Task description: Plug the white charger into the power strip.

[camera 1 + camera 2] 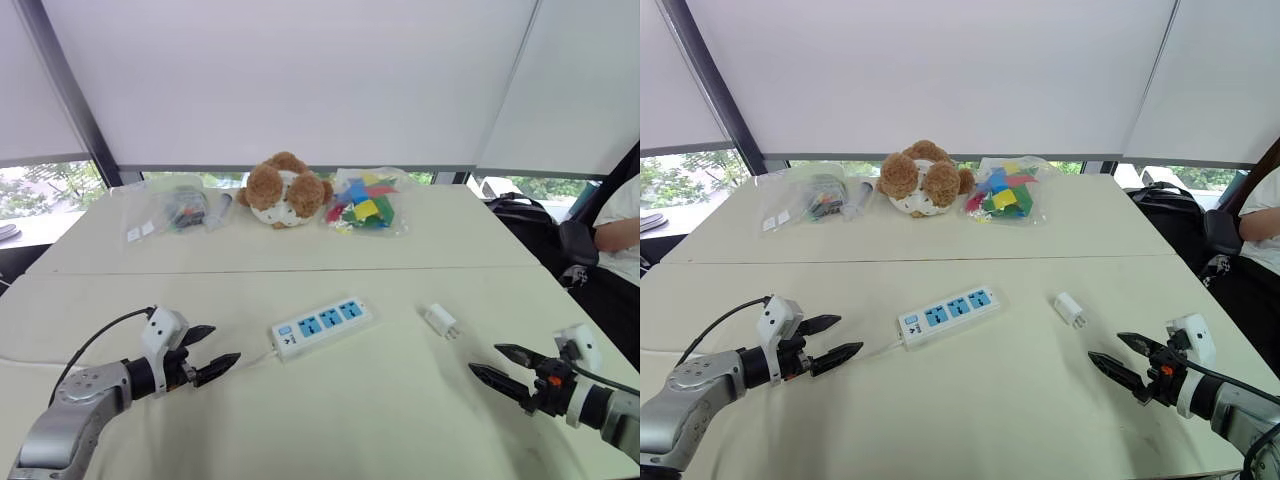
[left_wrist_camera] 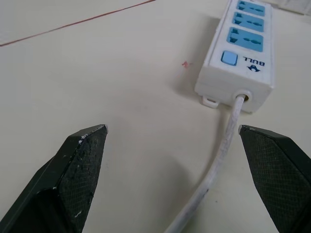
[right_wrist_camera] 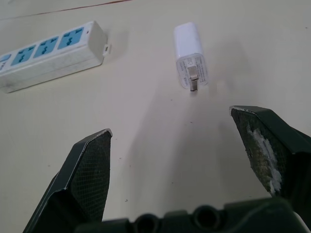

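White charger [image 3: 189, 54] beyond wide-parted right jaws

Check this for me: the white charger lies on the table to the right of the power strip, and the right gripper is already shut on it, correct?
Not quite. The right gripper is open and empty; the white charger lies untouched ahead of its fingertips, as the right wrist view shows. It does lie on the table, right of the power strip.
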Motion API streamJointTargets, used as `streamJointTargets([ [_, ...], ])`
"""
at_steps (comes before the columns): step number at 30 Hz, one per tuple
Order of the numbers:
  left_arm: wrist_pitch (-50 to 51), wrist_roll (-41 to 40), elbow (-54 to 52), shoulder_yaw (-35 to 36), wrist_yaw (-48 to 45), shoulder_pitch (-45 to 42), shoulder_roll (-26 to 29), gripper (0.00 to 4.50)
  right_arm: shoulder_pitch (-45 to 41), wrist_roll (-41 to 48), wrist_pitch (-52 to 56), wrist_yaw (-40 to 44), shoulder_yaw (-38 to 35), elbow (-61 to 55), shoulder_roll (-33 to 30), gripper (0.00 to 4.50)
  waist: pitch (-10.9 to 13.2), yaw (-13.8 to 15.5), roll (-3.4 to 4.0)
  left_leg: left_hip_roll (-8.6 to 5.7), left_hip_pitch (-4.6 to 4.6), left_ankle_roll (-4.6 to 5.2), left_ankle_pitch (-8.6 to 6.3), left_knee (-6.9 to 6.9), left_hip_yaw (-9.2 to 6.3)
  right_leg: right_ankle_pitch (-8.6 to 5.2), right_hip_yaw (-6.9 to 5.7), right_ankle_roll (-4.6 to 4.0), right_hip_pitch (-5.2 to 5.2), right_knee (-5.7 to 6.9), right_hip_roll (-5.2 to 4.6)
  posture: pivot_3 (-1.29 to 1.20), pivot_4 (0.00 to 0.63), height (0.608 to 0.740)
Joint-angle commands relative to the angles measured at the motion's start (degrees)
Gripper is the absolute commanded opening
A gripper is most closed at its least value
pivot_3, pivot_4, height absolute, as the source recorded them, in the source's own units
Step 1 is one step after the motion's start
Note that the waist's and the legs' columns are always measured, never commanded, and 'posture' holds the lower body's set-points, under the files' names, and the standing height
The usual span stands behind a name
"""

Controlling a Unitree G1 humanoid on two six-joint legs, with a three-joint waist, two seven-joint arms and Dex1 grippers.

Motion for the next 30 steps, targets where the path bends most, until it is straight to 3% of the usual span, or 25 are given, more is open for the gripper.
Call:
streamJointTargets([
  [1,-1.4,0.4,-0.1,0.7,-0.9,-2.3,1.4,4.47,-0.3,-0.8,-1.1,-0.4,-1.0,-0.5,-0.2,4.28,0.0,0.1,0.0,0.0,0.0,0.0,0.0,0.0,0.0,0.0,0.0,0.0,0.0,0.0,0.0,0.0,0.15,0.739],
  [11,-8.1,2.9,8.3,-6.0,-11.5,-13.3,1.7,4.47,-6.4,2.6,7.5,2.3,-1.2,-2.9,-7.6,4.28,0.0,0.5,0.0,-0.03,0.0,0.0,0.0,0.07,0.02,0.01,0.0,0.0,0.02,0.01,0.02,0.0,0.15,0.739],
  [17,-16.4,6.4,17.2,-12.2,-15.9,-19.0,-3.7,4.47,-15.0,3.2,15.2,3.3,8.0,-10.4,-13.6,4.28,0.0,0.8,0.01,0.0,-0.01,0.0,0.0,0.03,-0.04,0.08,-0.01,0.14,-0.03,0.06,0.09,0.0,0.15,0.739],
  [25,-24.9,10.1,27.1,-15.1,-16.3,-21.5,-10.8,4.47,-20.1,5.0,20.1,3.1,12.6,-14.0,-13.8,4.28,0.0,1.2,0.0,-0.02,-0.9,0.01,0.01,0.26,-0.14,0.21,-0.08,0.38,-0.8,0.25,0.07,0.0,0.15,0.739],
  [30,-28.9,11.6,33.6,-14.9,-16.3,-23.9,-13.9,4.47,-21.4,5.2,20.8,2.7,13.5,-14.2,-13.6,4.28,0.0,1.6,0.0,-0.04,-0.9,0.01,0.01,0.45,-0.16,0.21,-0.1,0.39,-0.83,0.46,0.09,0.0,0.15,0.739],
])
